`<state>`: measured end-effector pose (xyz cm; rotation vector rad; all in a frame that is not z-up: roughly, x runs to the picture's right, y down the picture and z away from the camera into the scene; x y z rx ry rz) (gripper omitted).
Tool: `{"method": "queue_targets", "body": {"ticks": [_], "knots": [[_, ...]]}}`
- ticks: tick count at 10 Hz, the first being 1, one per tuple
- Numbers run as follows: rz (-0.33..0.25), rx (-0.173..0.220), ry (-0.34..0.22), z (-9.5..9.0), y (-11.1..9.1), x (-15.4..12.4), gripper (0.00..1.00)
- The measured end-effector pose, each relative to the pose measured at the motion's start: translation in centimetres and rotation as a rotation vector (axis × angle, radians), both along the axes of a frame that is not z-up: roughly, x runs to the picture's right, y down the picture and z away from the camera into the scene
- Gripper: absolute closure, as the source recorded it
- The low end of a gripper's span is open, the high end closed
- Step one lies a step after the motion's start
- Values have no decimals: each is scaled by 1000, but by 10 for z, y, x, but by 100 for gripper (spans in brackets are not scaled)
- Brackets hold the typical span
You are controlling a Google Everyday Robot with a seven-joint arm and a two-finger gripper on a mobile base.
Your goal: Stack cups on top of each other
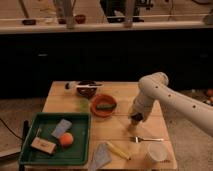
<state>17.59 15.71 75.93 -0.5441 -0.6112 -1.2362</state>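
My gripper hangs from the white arm over the right half of the wooden table, just right of the orange bowl and above a fork. Its tip looks dark, and I cannot tell whether it holds anything. A faint pale green shape that may be the green cup stands left of the orange bowl. A small dark object at the table's back left may be the metal tumbler. I cannot make out either one clearly.
A dark bowl sits at the back. A green tray at the front left holds an orange, a sponge and a box. A whitish tub, a yellow item and a grey cloth lie along the front edge.
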Motion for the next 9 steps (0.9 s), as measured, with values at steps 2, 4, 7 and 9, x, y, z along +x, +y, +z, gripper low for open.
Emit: {"method": "queue_targets", "body": {"ticks": [2,4,7,9], "knots": [[-13,4,12,-10,-7,-4,100],[-22,15,17,-19,-15,-9,100],[-20,37,10,-33,-26,-14,100],[-18,57,-8,-41,-33,-21,100]]}}
